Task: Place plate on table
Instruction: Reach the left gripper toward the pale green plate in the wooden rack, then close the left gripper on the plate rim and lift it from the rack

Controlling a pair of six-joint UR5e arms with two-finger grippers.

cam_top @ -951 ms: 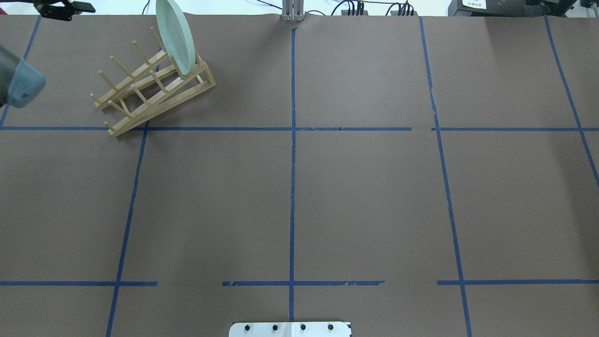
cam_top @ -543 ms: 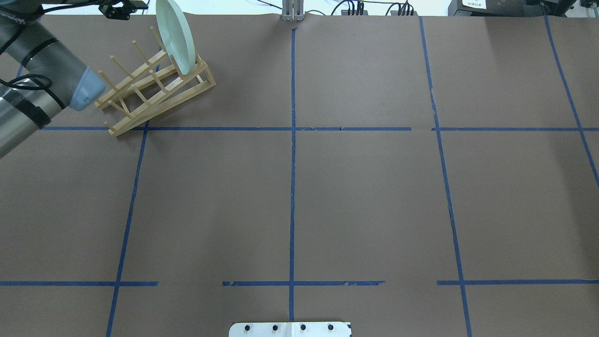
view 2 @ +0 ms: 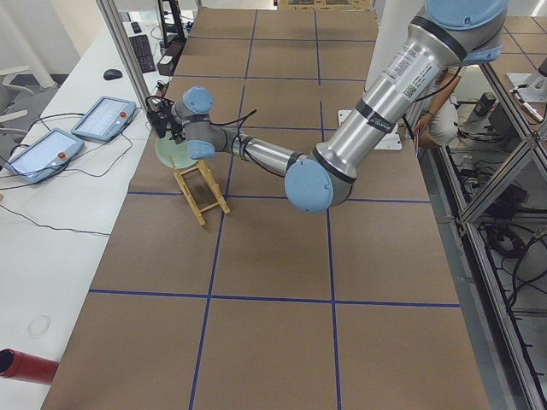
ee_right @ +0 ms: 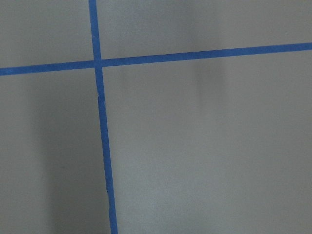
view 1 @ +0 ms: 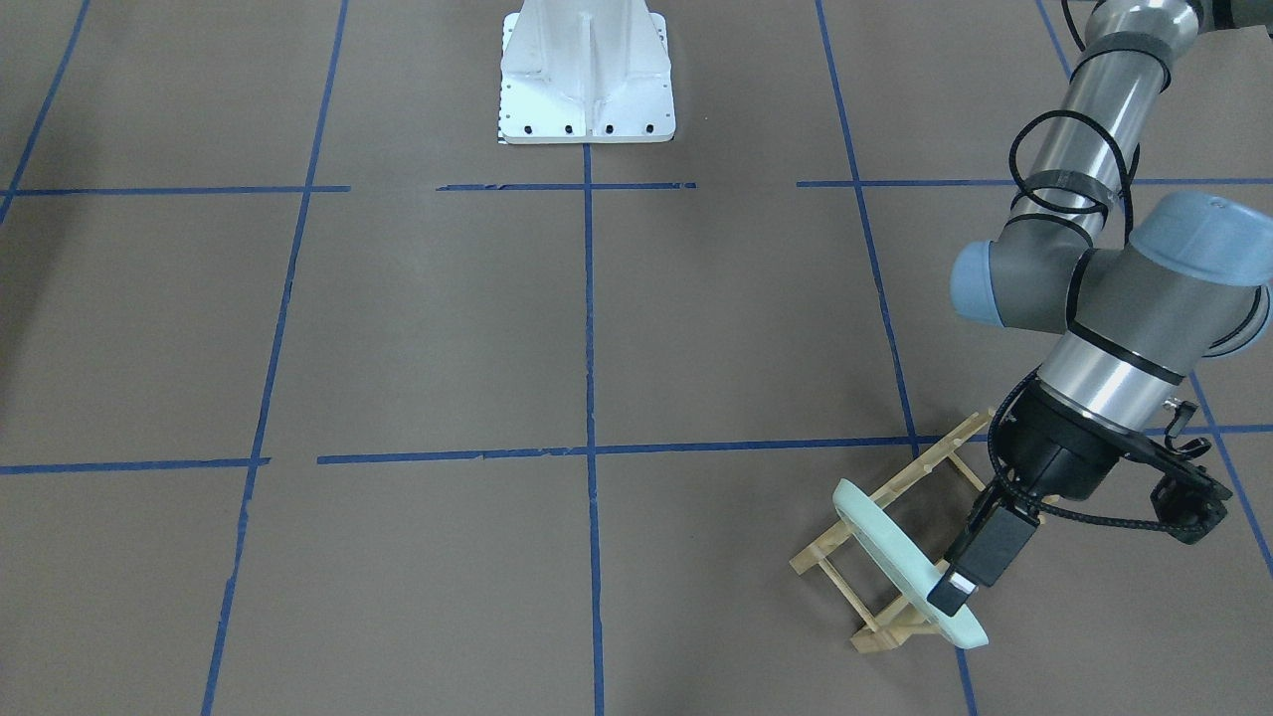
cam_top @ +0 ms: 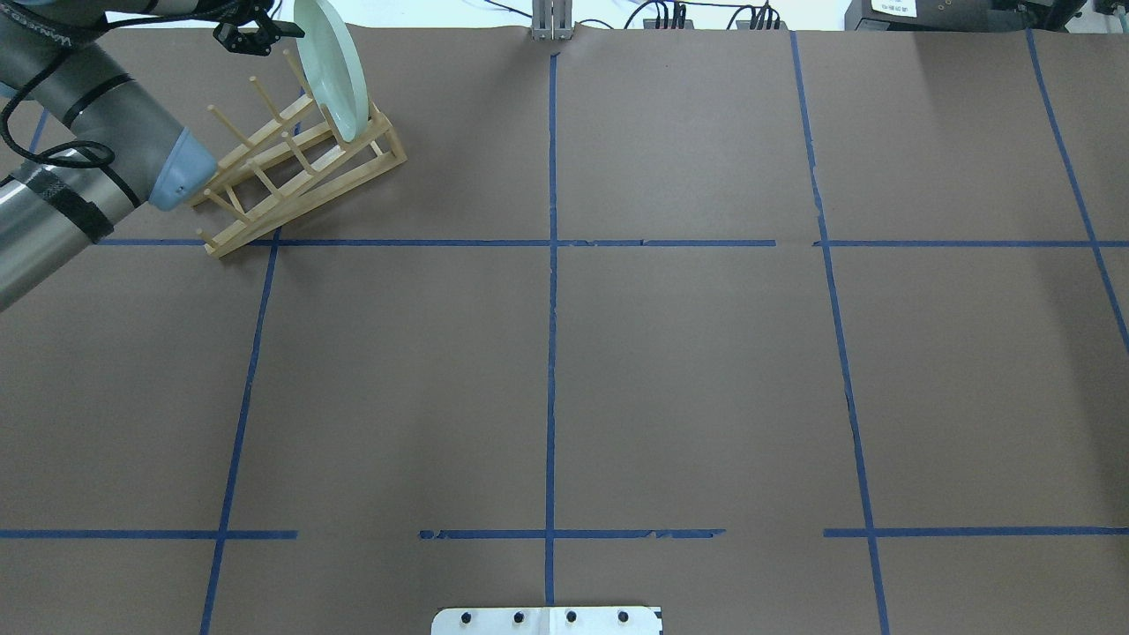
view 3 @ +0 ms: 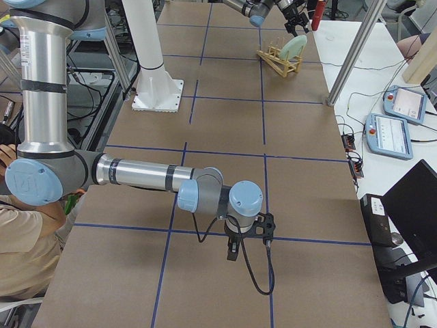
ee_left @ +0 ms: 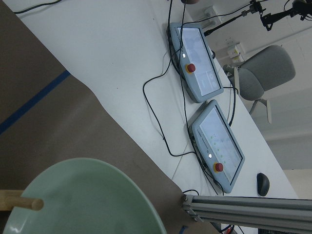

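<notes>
The plate point(cam_top: 331, 75) is not yet on the surface point(cam_top: 688, 370): it stands upright in the wooden rack point(cam_top: 300, 172) at the far left. The reach is in hand, with the left tool point(view 1: 955, 589) at the plate's rim; its jaws are still wide apart. Next it needs a firm clamp, then a lift clear of the pegs.

Wooden peg rack point(cam_top: 265, 226) near far edge; 2 teach pendants point(ee_left: 197, 61) w/ cables on white bench point(ee_left: 97, 48).
</notes>
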